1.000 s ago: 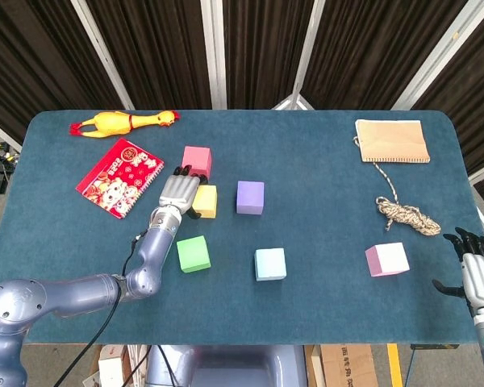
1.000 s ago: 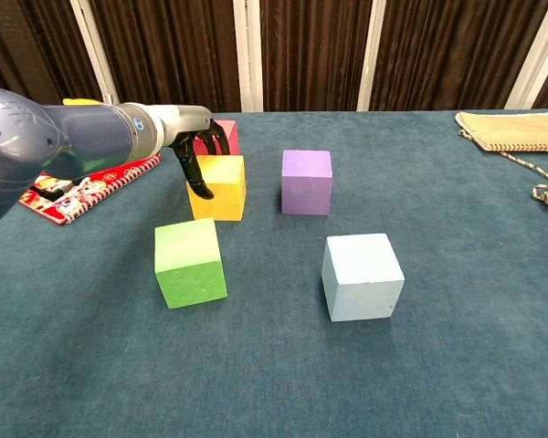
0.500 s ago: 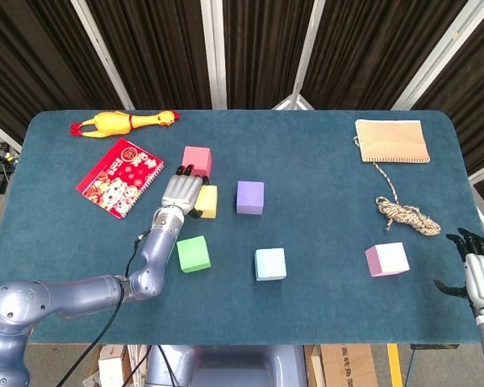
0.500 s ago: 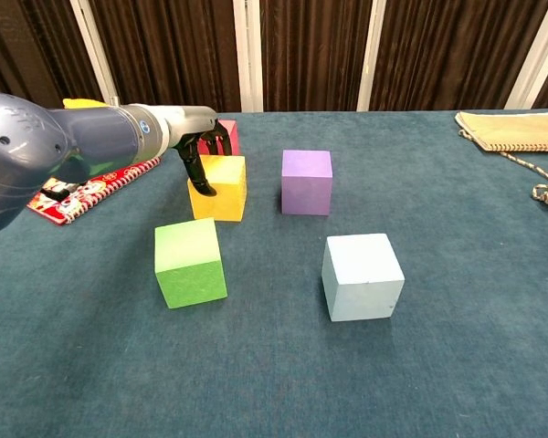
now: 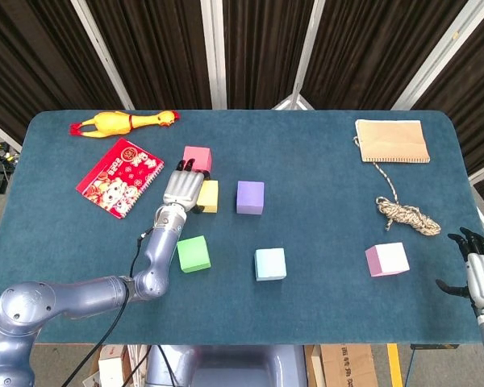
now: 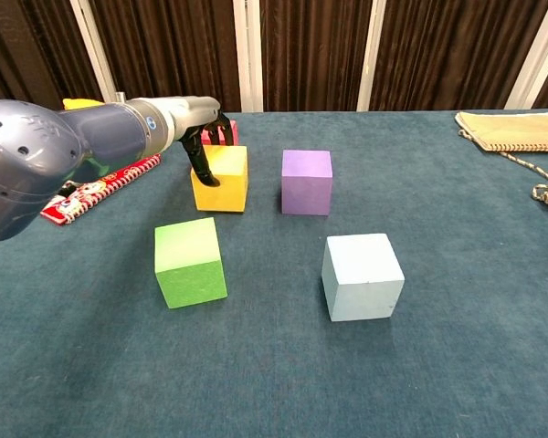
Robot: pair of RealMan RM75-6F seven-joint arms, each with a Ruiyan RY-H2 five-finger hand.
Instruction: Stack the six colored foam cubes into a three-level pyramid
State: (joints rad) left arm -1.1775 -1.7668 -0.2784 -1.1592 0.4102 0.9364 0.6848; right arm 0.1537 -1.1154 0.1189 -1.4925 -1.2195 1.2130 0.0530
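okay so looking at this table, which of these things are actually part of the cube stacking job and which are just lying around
Part of the job: yellow cube, gripped by the left hand; pink cube; purple cube; green cube; light blue cube; pale pink cube.

Lying about: rubber chicken, red notebook, tan notebook, coiled rope.

Five cubes (image 5: pixel 250 197) left-centre; sixth cube (image 5: pixel 386 260) far right; notebook (image 5: pixel 119 177), toy chicken (image 5: pixel 125 121) back-left.
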